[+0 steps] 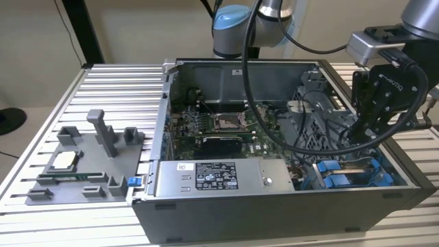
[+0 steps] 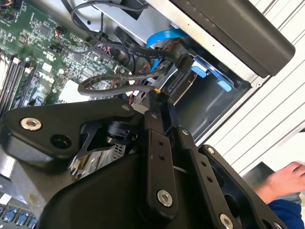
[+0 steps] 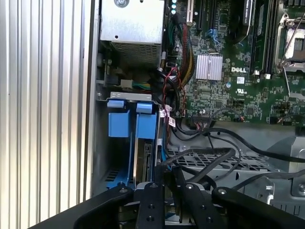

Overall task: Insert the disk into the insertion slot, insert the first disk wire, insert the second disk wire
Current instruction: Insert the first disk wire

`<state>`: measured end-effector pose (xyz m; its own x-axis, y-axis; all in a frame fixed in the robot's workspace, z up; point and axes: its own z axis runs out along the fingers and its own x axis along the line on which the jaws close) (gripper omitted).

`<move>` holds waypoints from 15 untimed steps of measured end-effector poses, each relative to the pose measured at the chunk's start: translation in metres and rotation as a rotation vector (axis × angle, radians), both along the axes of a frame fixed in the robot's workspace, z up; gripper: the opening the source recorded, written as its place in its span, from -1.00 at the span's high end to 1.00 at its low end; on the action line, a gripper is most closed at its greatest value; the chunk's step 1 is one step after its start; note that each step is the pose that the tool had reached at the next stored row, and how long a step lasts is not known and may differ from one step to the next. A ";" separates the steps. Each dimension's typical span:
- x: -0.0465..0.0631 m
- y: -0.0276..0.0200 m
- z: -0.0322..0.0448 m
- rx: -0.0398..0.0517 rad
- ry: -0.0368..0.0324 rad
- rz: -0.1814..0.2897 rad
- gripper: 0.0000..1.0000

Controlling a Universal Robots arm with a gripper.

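The disk (image 3: 144,160) sits in the insertion slot (image 3: 102,143) at the case's front corner, on the exterior view's right, with its blue carrier (image 3: 146,125) beside a second blue carrier (image 3: 118,123). The blue carriers (image 1: 341,176) also stand out in the exterior view. My gripper (image 1: 357,138) reaches down into the case just behind them. In both wrist views its fingers are pressed together, and a black braided disk wire (image 2: 121,82) runs up to my gripper (image 2: 158,94). The same disk wire (image 3: 202,153) ends at my gripper (image 3: 167,175). A black connector (image 2: 184,63) sits against the disk's end.
The grey power-supply box (image 1: 219,177) lies along the case front, with the motherboard (image 1: 219,128) behind it. Loose black cables (image 1: 302,144) cross the case interior. A grey fixture (image 1: 89,164) stands on the slatted table at the exterior view's left. A person's hand (image 2: 286,179) is outside the case.
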<state>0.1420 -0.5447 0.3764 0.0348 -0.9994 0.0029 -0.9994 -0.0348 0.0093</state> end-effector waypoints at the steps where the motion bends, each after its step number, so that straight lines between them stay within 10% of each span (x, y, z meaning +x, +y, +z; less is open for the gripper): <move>1: 0.000 0.0000 0.0000 0.0000 0.0000 0.000 1.00; 15: 0.005 -0.0060 -0.0045 0.0000 0.0016 0.000 1.00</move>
